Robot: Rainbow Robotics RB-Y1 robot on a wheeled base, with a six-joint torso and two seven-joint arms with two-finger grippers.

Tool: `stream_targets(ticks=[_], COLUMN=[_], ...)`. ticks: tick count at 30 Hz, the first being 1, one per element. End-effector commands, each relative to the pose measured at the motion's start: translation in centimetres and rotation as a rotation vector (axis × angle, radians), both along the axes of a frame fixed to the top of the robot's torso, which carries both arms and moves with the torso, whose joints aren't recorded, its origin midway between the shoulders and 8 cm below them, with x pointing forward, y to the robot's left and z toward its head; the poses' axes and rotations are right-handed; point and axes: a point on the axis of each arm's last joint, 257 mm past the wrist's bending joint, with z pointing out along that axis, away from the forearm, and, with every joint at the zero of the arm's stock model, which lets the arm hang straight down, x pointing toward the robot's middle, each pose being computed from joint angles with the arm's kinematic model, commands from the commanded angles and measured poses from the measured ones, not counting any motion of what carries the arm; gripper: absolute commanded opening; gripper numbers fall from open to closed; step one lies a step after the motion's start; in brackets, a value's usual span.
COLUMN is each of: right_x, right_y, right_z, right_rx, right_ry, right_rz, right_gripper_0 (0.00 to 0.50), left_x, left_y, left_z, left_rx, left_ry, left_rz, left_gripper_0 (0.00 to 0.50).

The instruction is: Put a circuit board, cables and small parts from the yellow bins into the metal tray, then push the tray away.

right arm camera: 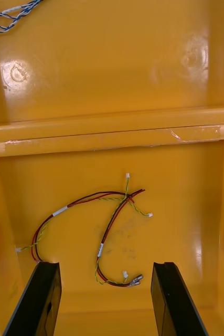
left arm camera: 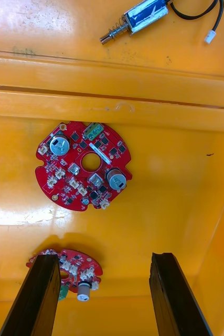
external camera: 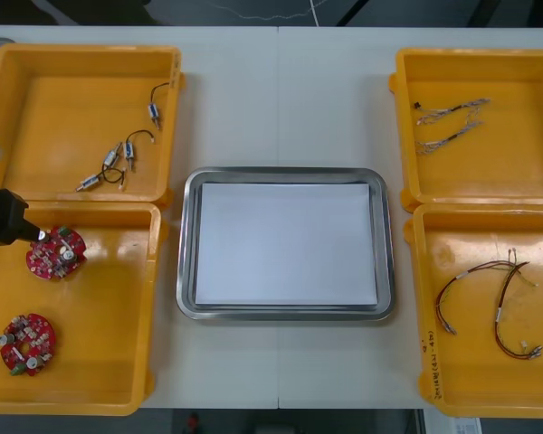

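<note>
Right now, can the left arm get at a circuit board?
Likely yes. The left end effector hangs open above the yellow bin; the circuit board ahead lies flat, bare floor around it, nothing on top. Right end effector hangs open over the cables.

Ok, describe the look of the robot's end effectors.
Both the left end effector and the right end effector have two flat, matte black fingers with squared tips. The left arm is a black, blocky housing.

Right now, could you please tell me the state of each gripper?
Left gripper: open, holding nothing, over the circuit boards.
Right gripper: open, holding nothing, over the red and yellow cables.
</note>
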Motion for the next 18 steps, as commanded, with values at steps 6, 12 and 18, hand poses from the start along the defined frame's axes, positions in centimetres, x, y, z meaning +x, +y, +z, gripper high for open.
stream_targets(ticks=[6, 12, 18], right_x=[0.43, 0.43, 0.43], right_y=[-0.99, -0.99, -0.99], right_z=[2.13, 2.13, 2.13], right_rx=[-0.019, -0.019, -0.019], right_ry=[-0.044, -0.044, -0.044], right_rz=[-0.026, -0.026, -0.026], right_gripper_0=[0.500, 0.500, 0.500], left_x=[-0.29, -0.29, -0.29], left_y=[0.92, 0.92, 0.92], left_z=[0.81, 0.81, 0.81], left_rx=[0.078, 0.078, 0.078], left_ry=[-0.017, -0.017, -0.017], left_rz=[-0.088, -0.088, -0.088], left_gripper_0=[0.500, 0.500, 0.500])
